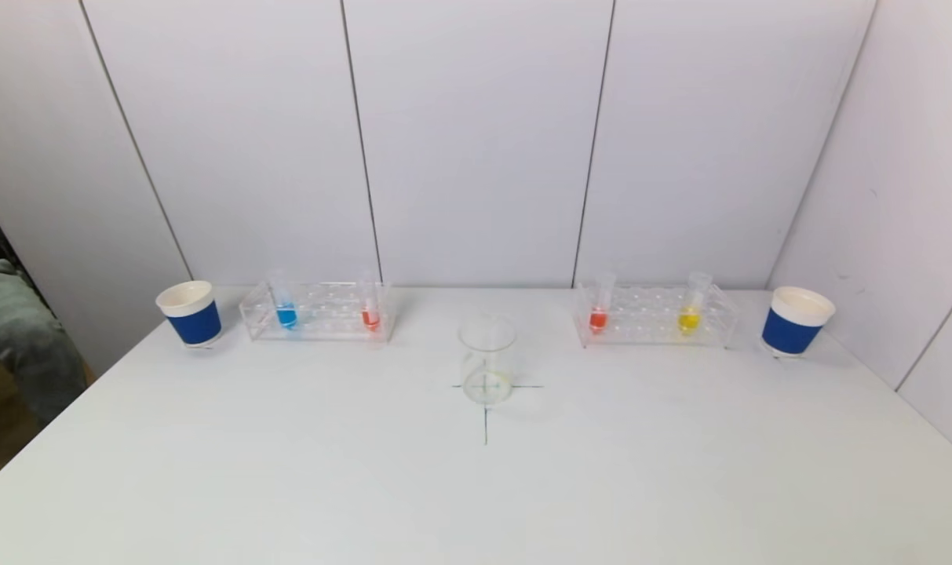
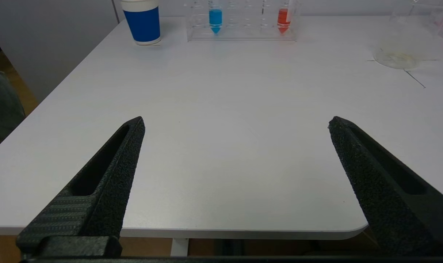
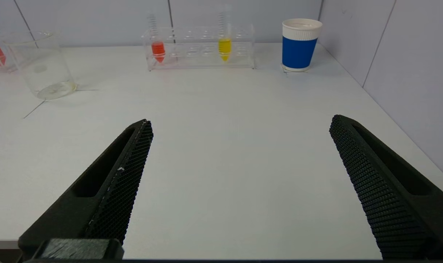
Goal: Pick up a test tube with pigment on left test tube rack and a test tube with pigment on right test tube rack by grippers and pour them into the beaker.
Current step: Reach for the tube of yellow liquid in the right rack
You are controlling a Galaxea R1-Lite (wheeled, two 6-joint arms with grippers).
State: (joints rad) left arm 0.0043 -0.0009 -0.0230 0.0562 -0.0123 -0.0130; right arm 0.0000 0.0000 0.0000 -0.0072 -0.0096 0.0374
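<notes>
2 grippers (image 2: 236,122) (image 3: 239,122) spread wide, well short of racks (image 1: 319,311) (image 1: 654,315).

Bare table (image 1: 287,471) lies before both racks; only the beaker (image 1: 487,369) stands mid-table.

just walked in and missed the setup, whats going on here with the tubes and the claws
Nothing is being handled yet. The left claw and right claw both hang open over the near edge of the table, holding nothing. The left rack holds a blue tube and a red tube; the right rack holds a red tube and a yellow tube. The beaker stands between the racks on a drawn cross, with no coloured liquid poured in.
</notes>
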